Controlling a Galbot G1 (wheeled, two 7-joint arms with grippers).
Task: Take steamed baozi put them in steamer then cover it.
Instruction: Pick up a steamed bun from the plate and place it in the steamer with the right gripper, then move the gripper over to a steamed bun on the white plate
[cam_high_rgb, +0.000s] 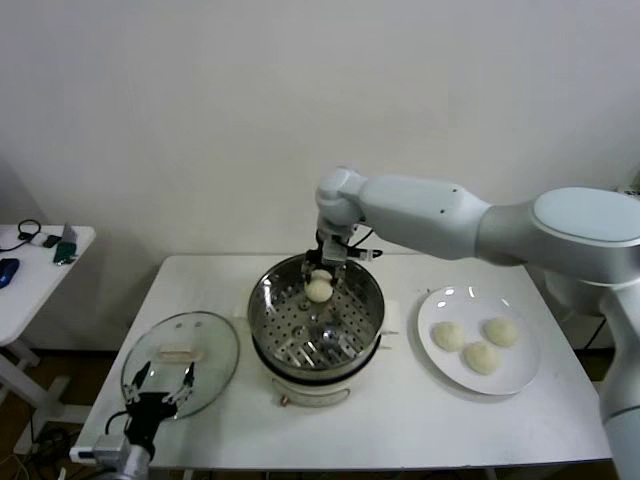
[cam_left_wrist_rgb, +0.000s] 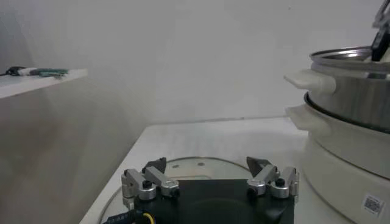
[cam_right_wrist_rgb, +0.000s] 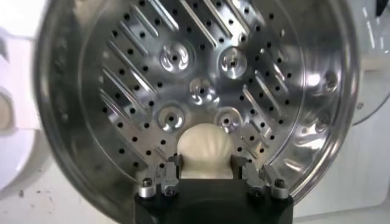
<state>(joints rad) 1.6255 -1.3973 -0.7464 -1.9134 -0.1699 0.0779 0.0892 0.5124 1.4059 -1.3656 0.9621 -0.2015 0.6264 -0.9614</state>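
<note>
The steamer (cam_high_rgb: 270, 312) stands mid-table, a shiny steel pot with a perforated tray (cam_right_wrist_rgb: 201, 79) on a white base. My right gripper (cam_high_rgb: 319, 285) hangs inside the pot's far side, opening around one baozi (cam_right_wrist_rgb: 205, 148) on the tray. Three more baozi (cam_high_rgb: 448, 336) (cam_high_rgb: 500, 331) (cam_high_rgb: 481, 357) lie on a white plate (cam_high_rgb: 515, 381) right of the pot. The cover (cam_high_rgb: 215, 362), a glass lid with a cream handle (cam_high_rgb: 181, 352), lies flat left of the pot. My left gripper (cam_high_rgb: 160, 385) is open and empty, over the lid's near edge (cam_left_wrist_rgb: 201, 162).
The pot's side with its white handles (cam_left_wrist_rgb: 308, 81) rises close beside my left gripper. A small white side table (cam_high_rgb: 30, 265) with cables and small items stands off to the left. The wall runs behind the table's far edge.
</note>
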